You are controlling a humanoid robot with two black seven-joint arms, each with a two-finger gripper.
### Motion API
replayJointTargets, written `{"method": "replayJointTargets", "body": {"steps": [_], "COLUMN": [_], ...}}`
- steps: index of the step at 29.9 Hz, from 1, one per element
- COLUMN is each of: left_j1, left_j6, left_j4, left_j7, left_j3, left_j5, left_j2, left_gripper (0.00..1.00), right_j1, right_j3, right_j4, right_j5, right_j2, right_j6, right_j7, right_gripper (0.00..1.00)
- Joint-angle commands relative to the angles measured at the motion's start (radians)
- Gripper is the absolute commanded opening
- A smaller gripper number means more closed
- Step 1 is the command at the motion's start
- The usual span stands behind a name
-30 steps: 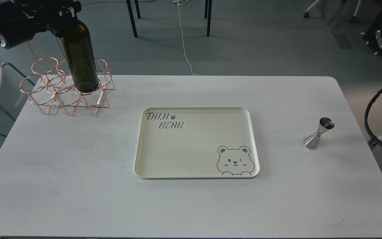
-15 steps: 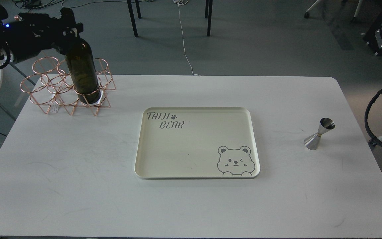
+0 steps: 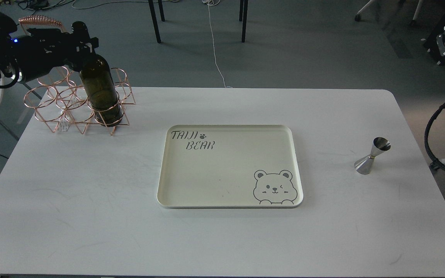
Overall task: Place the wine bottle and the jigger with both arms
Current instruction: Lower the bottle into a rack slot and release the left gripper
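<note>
The dark olive-green wine bottle (image 3: 101,90) stands upright in the front right ring of a copper wire rack (image 3: 73,102) at the table's back left. My left gripper (image 3: 81,38) comes in from the left and is shut on the bottle's neck. The steel jigger (image 3: 372,155) stands upright on the table at the right, larger cone down, with nothing touching it. Only a loop of black cable hose (image 3: 444,127) of my right arm shows at the right edge; its gripper is out of view.
A cream tray (image 3: 191,193) with a bear drawing and "TAIJI BEAR" lies empty in the middle of the white table (image 3: 91,216). Chair legs and a white cable are on the floor beyond the table.
My left gripper has lowered the wine bottle down into the rack's front right ring. The jigger and tray have not moved.
</note>
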Motion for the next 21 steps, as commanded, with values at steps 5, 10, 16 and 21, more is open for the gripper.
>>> {"method": "replayJointTargets", "body": {"steps": [5, 10, 16, 21], "left_j1": [0.0, 0.0, -0.009, -0.011], "left_j6": [0.003, 0.003, 0.0, -0.006], "left_j4": [0.037, 0.04, 0.04, 0.04], "left_j7": [0.001, 0.001, -0.001, -0.001], "left_j3": [0.0, -0.003, -0.026, -0.026], "left_j5": [-0.074, -0.081, -0.439, -0.84], "left_j2": [-0.03, -0.03, -0.007, 0.037], "left_gripper": [0.75, 0.79, 0.97, 0.98], "right_j1": [0.001, 0.001, 0.001, 0.0], "right_j3": [0.0, 0.0, 0.0, 0.005], "right_j4": [0.0, 0.0, -0.003, -0.003], "right_j5": [0.0, 0.0, 0.0, 0.0], "right_j2": [0.0, 0.0, -0.002, -0.014], "right_j6": [0.0, 0.0, -0.011, -0.012], "right_j7": [0.0, 0.0, 0.001, 0.005], "right_gripper": [0.99, 0.99, 0.99, 0.99]}}
